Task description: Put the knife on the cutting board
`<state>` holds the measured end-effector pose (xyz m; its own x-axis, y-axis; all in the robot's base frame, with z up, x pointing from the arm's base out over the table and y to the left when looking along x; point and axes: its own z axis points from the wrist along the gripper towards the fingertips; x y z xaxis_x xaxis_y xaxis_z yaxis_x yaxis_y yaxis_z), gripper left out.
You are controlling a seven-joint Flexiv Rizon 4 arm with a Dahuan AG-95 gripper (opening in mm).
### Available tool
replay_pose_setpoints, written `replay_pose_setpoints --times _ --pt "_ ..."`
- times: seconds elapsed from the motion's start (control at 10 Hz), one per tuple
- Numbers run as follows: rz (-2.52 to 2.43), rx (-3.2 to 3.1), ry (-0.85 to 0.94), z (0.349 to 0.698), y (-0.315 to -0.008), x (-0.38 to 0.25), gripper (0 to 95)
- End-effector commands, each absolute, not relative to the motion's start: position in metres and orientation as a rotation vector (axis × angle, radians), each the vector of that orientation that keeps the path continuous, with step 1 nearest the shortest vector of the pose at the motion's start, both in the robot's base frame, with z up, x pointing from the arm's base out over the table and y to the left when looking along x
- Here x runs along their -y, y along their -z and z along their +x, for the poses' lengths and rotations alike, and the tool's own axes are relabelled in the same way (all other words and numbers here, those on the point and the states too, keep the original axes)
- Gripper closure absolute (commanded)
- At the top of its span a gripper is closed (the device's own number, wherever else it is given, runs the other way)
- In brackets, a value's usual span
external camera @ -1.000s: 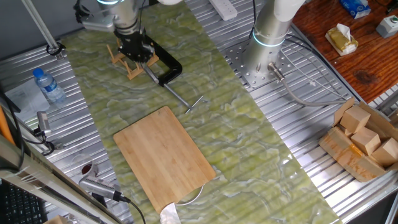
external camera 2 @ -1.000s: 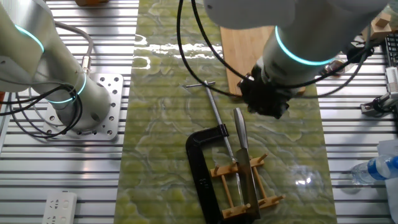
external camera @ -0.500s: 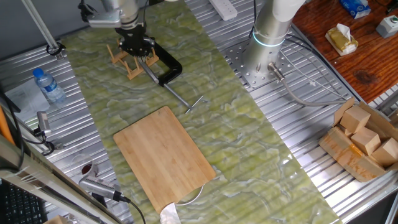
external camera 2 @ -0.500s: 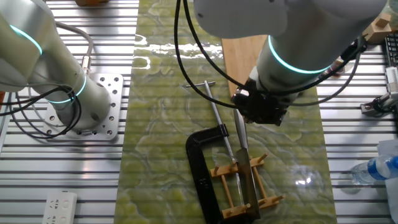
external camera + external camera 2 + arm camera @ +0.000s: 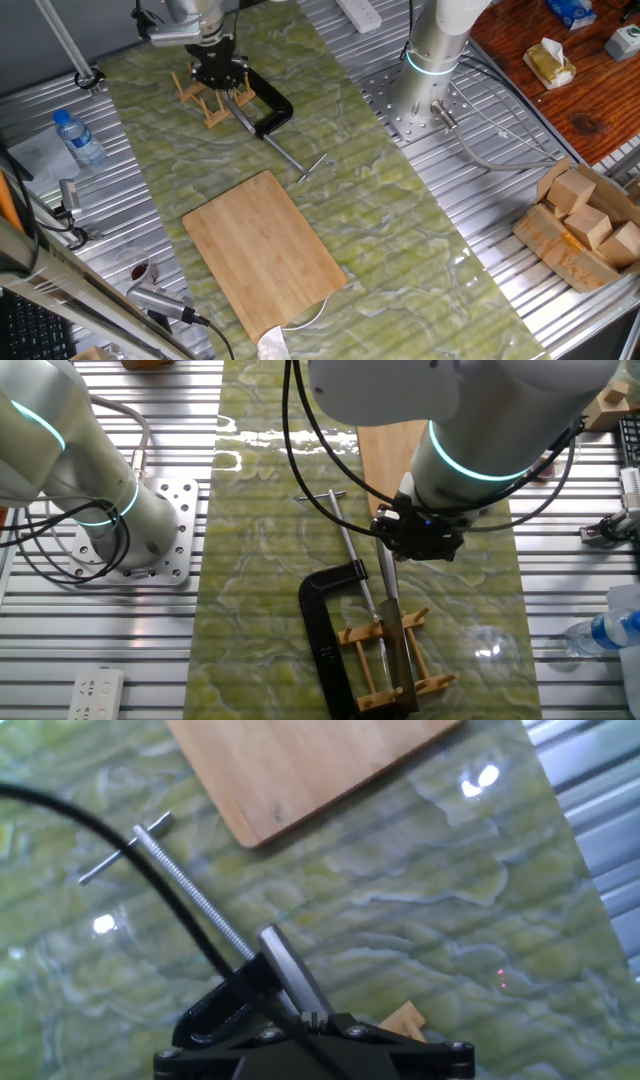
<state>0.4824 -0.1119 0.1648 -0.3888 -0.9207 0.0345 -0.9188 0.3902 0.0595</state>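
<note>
We see bench (image 5: 560, 340) of ribbed aluminium, green marbled mat (image 5: 400, 230) down middle. Knife (image 5: 392, 622) sits edge-up in small wooden rack (image 5: 395, 660), handle toward cutting board (image 5: 265, 250), well apart from it. End effector (image 5: 412, 542) low over handle; can't tell if fingers apart. Black clamp (image 5: 330, 625) beside rack. Water bottle (image 5: 77, 137), cardboard boxes (image 5: 585, 225) at edges.

A green marbled mat (image 5: 400, 215) covers the ribbed metal table (image 5: 500, 150), with glare spots on it (bright overhead light). A brown wooden desk (image 5: 560, 80) adjoins the table's far corner.
</note>
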Motion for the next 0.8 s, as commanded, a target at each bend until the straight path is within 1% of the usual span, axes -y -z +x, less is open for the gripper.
replay_pose_setpoints --times 0.1,0.5,0.8 --pt "1.602 2.631 0.003 0.482 -0.165 0.112 95.0" --pt "1.632 2.596 -0.016 0.482 -0.165 0.112 95.0" --pt "1.899 2.417 -0.003 0.49 -0.166 0.148 95.0"
